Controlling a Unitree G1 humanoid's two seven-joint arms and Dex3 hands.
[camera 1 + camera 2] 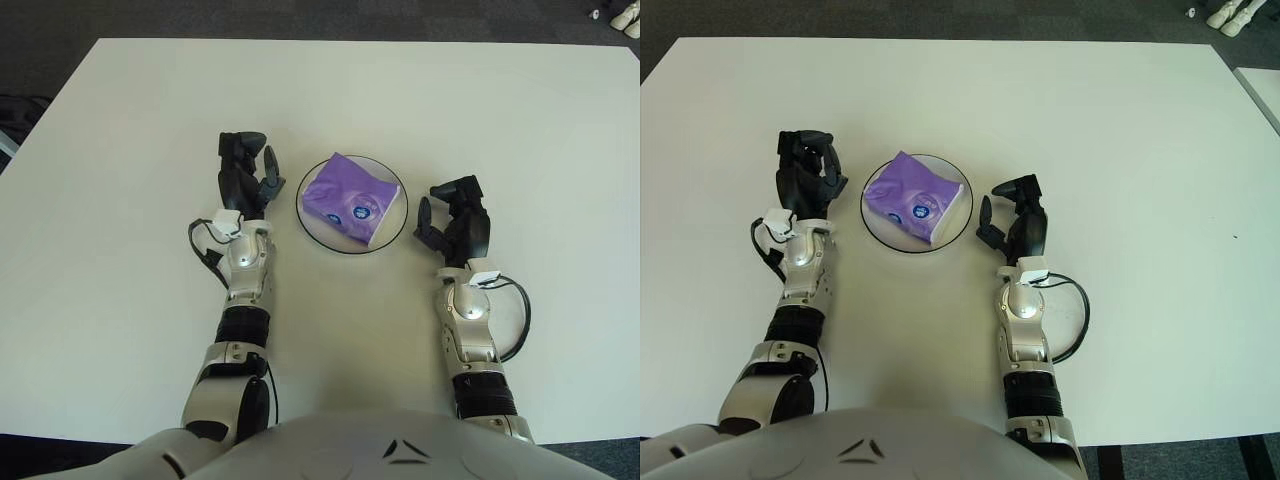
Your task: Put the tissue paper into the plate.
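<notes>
A purple tissue pack lies inside a white plate with a dark rim at the middle of the white table. My left hand shows just left of the plate, fingers relaxed and holding nothing. My right hand shows just right of the plate, fingers loosely spread and empty. Neither hand touches the pack or the plate.
The white table stretches wide on all sides of the plate. Dark floor lies beyond its far edge, with white shoes at the top right corner.
</notes>
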